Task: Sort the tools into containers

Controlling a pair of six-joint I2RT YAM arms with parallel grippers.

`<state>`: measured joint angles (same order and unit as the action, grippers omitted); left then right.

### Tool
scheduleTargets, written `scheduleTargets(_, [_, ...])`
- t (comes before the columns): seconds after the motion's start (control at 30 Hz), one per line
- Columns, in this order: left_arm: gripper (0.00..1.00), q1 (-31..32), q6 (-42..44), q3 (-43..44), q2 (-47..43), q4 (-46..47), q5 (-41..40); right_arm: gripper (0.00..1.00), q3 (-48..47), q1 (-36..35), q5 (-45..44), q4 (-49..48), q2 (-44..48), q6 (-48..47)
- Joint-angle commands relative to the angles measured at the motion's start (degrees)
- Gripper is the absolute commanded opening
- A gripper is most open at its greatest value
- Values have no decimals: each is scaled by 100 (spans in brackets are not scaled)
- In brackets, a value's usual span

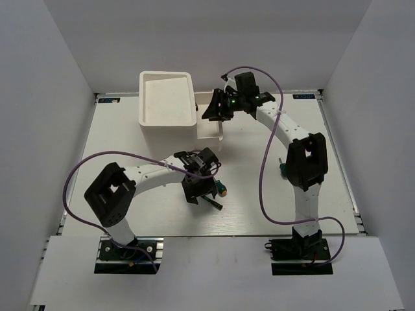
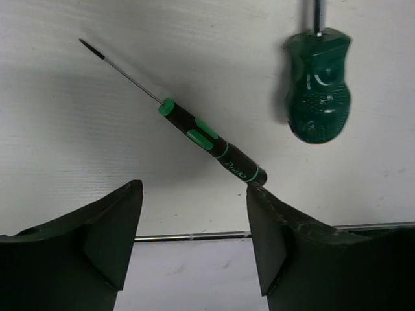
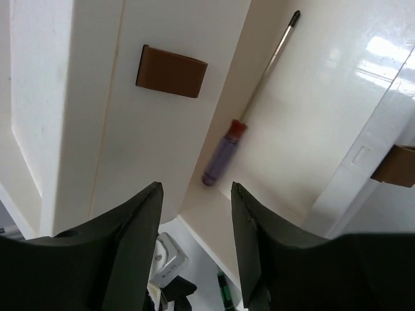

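The thin green-banded screwdriver [image 2: 207,139] was seen lying on the counter [image 2: 65,129] just ahead of the left tool [image 2: 194,191], whose fingers were spread and empty, its long axis slanted across their gap, while the right tool [image 3: 194,188], likewise spread, was poised well apart over the open drawer [image 3: 311,97].

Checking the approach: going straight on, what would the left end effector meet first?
Likely the thin screwdriver, its handle end just ahead of one finger; otherwise the table. Depth is unclear.

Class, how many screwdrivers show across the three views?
3: a thin black-and-green screwdriver and a stubby green screwdriver on the table by the left gripper; a purple-handled screwdriver in the open drawer. More may be hidden.
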<state>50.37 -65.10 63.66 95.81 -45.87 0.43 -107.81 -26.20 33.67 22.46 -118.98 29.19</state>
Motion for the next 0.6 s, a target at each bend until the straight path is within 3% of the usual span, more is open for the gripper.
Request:
scheduleTargets(0.0, [74, 78, -204, 200, 52, -220, 19, 53, 171, 114, 131, -13, 427, -414])
scheduleTargets(0.23, [70, 131, -565, 147, 210, -54, -341, 54, 1174, 693, 263, -312, 1498, -554])
scheduleTargets(0.37, [68, 184, -793, 199, 621, 192, -578, 54, 2120, 1098, 491, -461, 2017, -608])
scheduleTargets(0.57, [65, 297, -846, 542, 1237, 192, -579, 54, 2782, 1433, 658, -506, 2624, -651])
